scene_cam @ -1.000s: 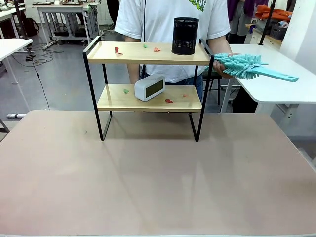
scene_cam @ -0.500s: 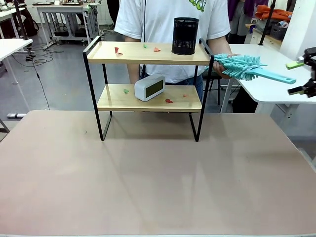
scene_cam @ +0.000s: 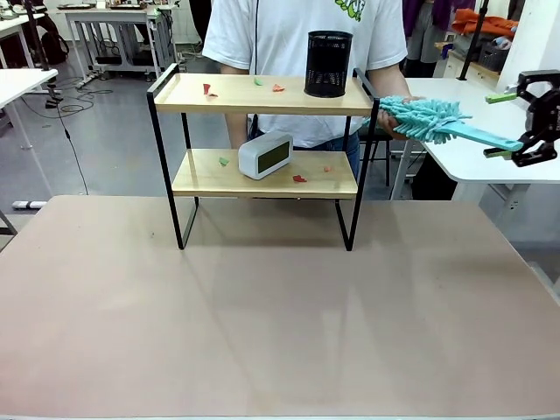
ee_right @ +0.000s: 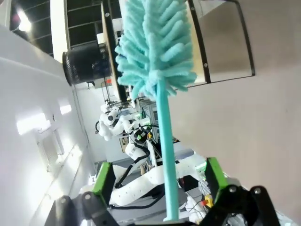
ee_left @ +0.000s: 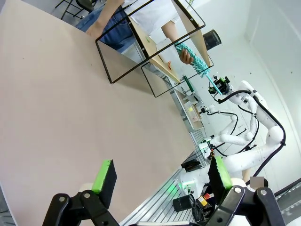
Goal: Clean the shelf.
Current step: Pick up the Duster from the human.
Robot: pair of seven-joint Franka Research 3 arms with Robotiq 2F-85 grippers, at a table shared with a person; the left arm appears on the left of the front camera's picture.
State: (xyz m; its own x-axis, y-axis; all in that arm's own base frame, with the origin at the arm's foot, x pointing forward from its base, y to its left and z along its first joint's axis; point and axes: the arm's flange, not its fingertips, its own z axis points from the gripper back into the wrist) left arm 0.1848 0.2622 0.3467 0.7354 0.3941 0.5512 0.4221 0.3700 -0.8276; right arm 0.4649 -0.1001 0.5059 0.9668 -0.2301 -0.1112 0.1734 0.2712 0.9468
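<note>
In the front view the shelf (scene_cam: 236,94) stands at the upper middle of the frame on the far part of the pinkish surface (scene_cam: 280,315). It holds a black mesh pen cup (scene_cam: 328,63) on the top board, a white clock (scene_cam: 265,154) on the lower one, and red and green paper scraps (scene_cam: 208,89) across both, which is presumably what needs clearing. At the upper right a person's hand (scene_cam: 389,125) holds a teal duster (scene_cam: 429,118) by its fluffy head. The handle points outward, likely offered so the robot can take the clean end. The right tool (scene_cam: 500,125) is spread wide with the handle end between its fingers, not yet clenched. In the left wrist view the left tool (ee_left: 161,174) sits at the bottom of the frame, released and empty above bare surface, kept well back from the shelf at the upper middle. In the right wrist view the duster's handle runs down the centre between the two green pads. The jaws stand apart on either side, and it looks as though neither pad touches the handle, though the angle makes that hard to confirm. The shelf lies rolled sideways along the top of the frame.
</note>
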